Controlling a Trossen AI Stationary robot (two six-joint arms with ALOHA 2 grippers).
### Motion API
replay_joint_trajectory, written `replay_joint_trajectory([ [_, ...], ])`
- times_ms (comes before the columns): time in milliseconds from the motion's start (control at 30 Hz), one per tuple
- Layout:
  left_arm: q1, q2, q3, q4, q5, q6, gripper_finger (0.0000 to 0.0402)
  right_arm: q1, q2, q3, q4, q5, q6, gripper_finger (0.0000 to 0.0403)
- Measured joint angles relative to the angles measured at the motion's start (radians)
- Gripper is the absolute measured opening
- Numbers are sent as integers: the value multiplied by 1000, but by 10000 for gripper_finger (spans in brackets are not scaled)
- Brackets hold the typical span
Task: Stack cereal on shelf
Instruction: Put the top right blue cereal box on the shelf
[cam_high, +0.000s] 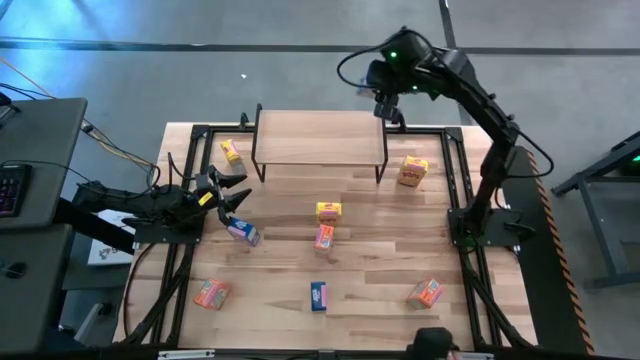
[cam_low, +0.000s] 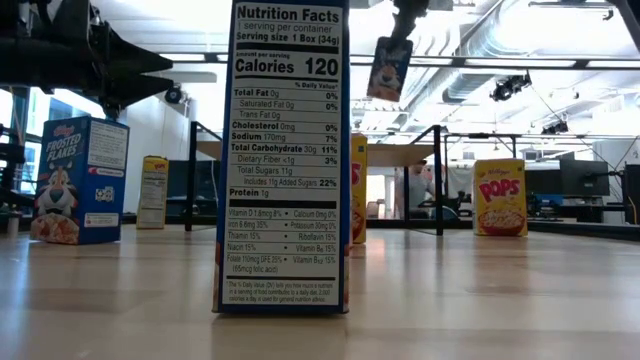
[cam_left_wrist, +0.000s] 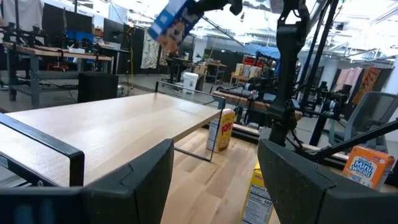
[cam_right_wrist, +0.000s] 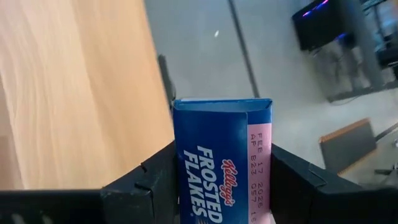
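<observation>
— Wooden worktop first: how far along is the stacking?

— Hardly begun, I judge. The shelf (cam_high: 318, 137) at the far edge has a bare top. Eight boxes lie scattered over the worktop (cam_high: 380, 230), including a Corn Pops box (cam_high: 413, 171) near the right edge and a Frosted Flakes box (cam_high: 243, 232) near the left.

— And the boxes in hand?

— Only one. The right gripper (cam_right_wrist: 221, 180) is clamped on a blue Frosted Flakes box (cam_right_wrist: 221, 165), above the shelf's far right corner. Its long axis runs out along the fingers, bottom end leading, tilted in the low view.

— The other arm?

— The left gripper (cam_high: 228, 193) waits near the left edge, fingers apart, empty.
</observation>
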Motion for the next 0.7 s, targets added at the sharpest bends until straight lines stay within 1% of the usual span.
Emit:
replay_joint_trajectory([
  [333,0,0,0,0,0,1,225,1,76,0,-74,-30,-7,188],
  [500,0,0,0,0,0,1,225,0,119,0,-88,-71,-20,188],
  [700,0,0,0,0,0,1,225,1,145,-1,-100,-71,-57,188],
])
